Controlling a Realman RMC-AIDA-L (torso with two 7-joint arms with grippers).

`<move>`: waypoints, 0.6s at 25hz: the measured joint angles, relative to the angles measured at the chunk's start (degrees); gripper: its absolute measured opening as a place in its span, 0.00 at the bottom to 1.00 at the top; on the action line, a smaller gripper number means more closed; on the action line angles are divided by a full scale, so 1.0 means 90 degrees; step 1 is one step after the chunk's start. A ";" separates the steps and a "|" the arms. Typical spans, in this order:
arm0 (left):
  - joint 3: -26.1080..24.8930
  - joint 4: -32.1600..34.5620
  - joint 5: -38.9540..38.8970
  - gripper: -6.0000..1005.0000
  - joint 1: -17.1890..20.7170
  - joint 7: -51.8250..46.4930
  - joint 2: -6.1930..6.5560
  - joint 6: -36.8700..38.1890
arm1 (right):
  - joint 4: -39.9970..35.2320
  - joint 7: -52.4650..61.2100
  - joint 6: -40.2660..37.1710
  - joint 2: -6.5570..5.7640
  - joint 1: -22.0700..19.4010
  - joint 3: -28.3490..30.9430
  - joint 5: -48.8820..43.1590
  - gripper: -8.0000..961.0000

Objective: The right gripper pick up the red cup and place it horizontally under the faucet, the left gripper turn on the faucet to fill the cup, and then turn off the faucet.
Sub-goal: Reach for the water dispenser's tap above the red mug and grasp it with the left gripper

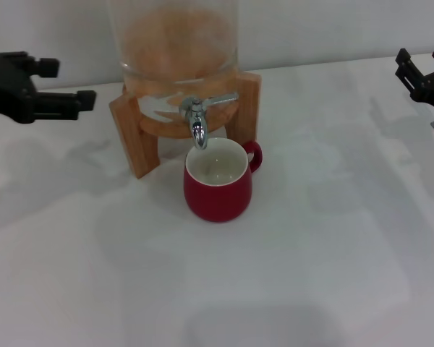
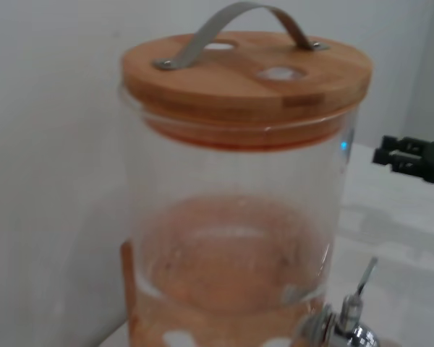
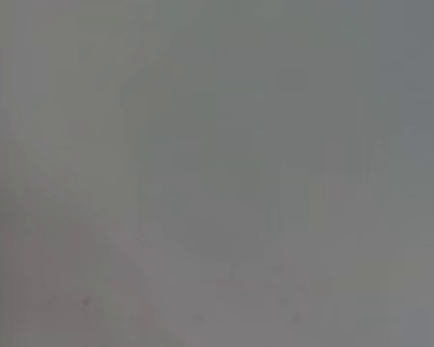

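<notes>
The red cup (image 1: 218,189) stands upright on the white table, its mouth right under the spout of the chrome faucet (image 1: 197,120), its handle pointing to the back right. No stream of water shows. The faucet's lever (image 1: 221,99) sticks out to the right; the faucet (image 2: 353,327) also shows in the left wrist view. My left gripper (image 1: 71,84) hovers open and empty at the far left, level with the dispenser and well apart from the faucet. My right gripper (image 1: 422,63) hangs open at the far right edge, away from the cup.
The glass dispenser (image 1: 175,43) holds orange-tinted liquid and sits on a wooden stand (image 1: 134,134). It has a wooden lid (image 2: 247,72) with a metal handle. The right wrist view shows only a plain grey surface.
</notes>
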 joint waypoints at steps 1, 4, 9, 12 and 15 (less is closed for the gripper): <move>0.0000 -0.0093 -0.0020 0.83 -0.0063 0.0092 -0.0006 0.0014 | 0.0000 0.0000 0.0000 0.0000 0.0000 -0.0031 0.0014 0.71; 0.0000 -0.0296 -0.0073 0.83 -0.0245 0.0217 -0.0045 0.0055 | -0.0005 0.0004 0.0000 0.0000 0.0005 -0.0081 0.0028 0.71; 0.0033 -0.0550 -0.0092 0.83 -0.0515 0.0261 -0.0056 0.0031 | -0.0010 0.0087 -0.0001 0.0000 0.0003 -0.0163 0.0032 0.71; 0.0059 -0.0551 -0.0096 0.83 -0.0563 0.0251 -0.0072 -0.0040 | -0.0010 0.0093 -0.0046 0.0000 -0.0019 -0.0170 0.0035 0.71; 0.0069 -0.0538 -0.0099 0.83 -0.0578 0.0229 -0.0082 -0.0068 | -0.0010 0.0094 -0.0079 0.0000 -0.0036 -0.0173 0.0035 0.71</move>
